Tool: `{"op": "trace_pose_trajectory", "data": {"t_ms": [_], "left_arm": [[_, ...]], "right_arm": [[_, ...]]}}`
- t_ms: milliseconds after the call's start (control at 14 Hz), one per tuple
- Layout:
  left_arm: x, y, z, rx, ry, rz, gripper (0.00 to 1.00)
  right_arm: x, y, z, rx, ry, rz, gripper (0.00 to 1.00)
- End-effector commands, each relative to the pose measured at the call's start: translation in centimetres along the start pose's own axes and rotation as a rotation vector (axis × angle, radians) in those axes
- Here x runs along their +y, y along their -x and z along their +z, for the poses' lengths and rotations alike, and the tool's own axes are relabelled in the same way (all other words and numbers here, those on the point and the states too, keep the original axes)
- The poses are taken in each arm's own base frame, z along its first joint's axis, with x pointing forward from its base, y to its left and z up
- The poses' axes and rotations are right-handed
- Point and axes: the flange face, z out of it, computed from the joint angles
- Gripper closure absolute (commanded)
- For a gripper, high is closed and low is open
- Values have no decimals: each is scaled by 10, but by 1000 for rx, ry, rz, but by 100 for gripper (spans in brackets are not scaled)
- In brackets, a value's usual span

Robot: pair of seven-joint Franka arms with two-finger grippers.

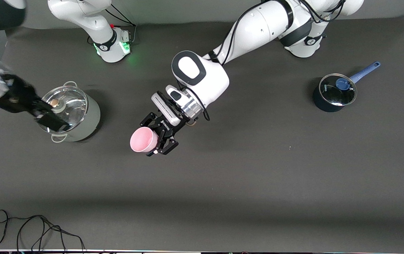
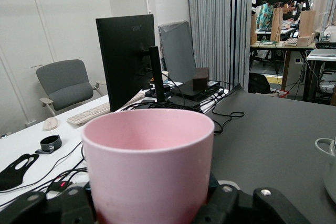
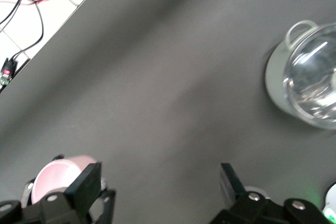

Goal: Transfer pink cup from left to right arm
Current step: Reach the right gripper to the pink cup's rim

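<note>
Nearest, loose black cables trail along the table edge by the right arm's corner. Above mid-table, the left gripper pinches the pink cup, held upright, its base hidden between the fingers. Over the steel pot with its glass lid, the right gripper hangs blurred, fingers spread, partly cut off. Farther, a blue saucepan sits toward the left arm's end.
</note>
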Motion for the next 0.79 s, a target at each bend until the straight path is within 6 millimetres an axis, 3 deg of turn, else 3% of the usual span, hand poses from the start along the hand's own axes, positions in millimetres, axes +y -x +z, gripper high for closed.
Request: {"op": "trace_pose_trajectory", "data": {"t_ms": [0, 143, 357, 714], "left_arm": [[3, -9, -3, 9, -18, 0, 100], [2, -9, -3, 9, -20, -2, 100], [2, -11, -4, 13, -20, -17, 100], [1, -11, -4, 13, -21, -14, 100]], "right_arm": [[-31, 33, 1, -20, -7, 5, 1], [-44, 52, 4, -47, -22, 4, 1], [-69, 63, 18, -39, -79, 40, 1], [-94, 57, 58, -40, -98, 36, 1]]}}
